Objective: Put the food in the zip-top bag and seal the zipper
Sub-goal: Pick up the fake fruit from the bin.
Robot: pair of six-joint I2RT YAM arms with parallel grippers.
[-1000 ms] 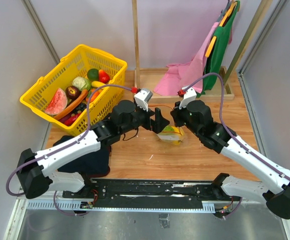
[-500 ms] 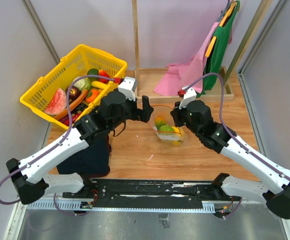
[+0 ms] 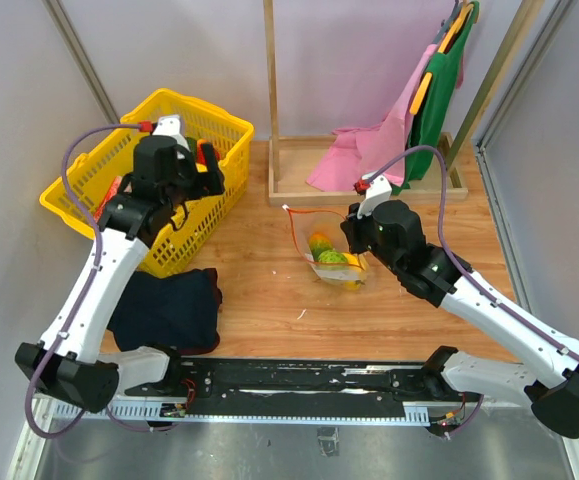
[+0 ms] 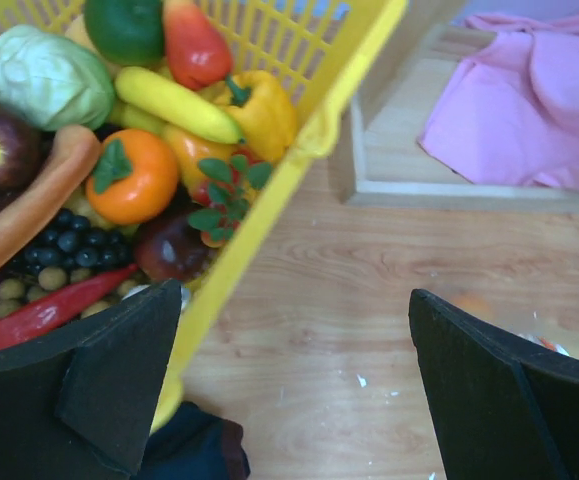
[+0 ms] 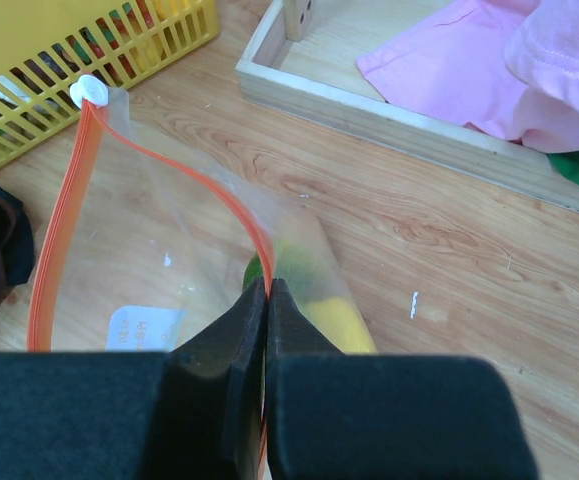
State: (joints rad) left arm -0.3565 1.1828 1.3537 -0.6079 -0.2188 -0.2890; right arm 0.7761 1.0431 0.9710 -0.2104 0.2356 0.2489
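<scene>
The clear zip-top bag [image 3: 312,240] lies on the wooden table with green and yellow toy food [image 3: 329,255] inside. My right gripper [image 3: 353,240] is shut on its red-orange zipper [image 3: 293,230]. In the right wrist view the gripper [image 5: 268,290] pinches the zipper [image 5: 61,225], and the bag [image 5: 169,240] shows its white label [image 5: 141,327] and the food [image 5: 319,295]. My left gripper [image 3: 205,172] is open and empty over the right rim of the basket. In the left wrist view it [image 4: 289,370] hangs above bare wood, with toy fruits and vegetables [image 4: 129,175] to its left.
The yellow basket [image 3: 227,128] full of toy food stands at the back left. A dark blue cloth [image 3: 164,310] lies in front of it. A wooden tray [image 3: 299,192] with a pink cloth [image 3: 369,150] sits at the back. A green garment [image 3: 439,95] hangs above it.
My left arm has swung away from the bag, left and back to the basket, gripper open. The bag and its zipper now show uncovered. The right arm has not moved.
</scene>
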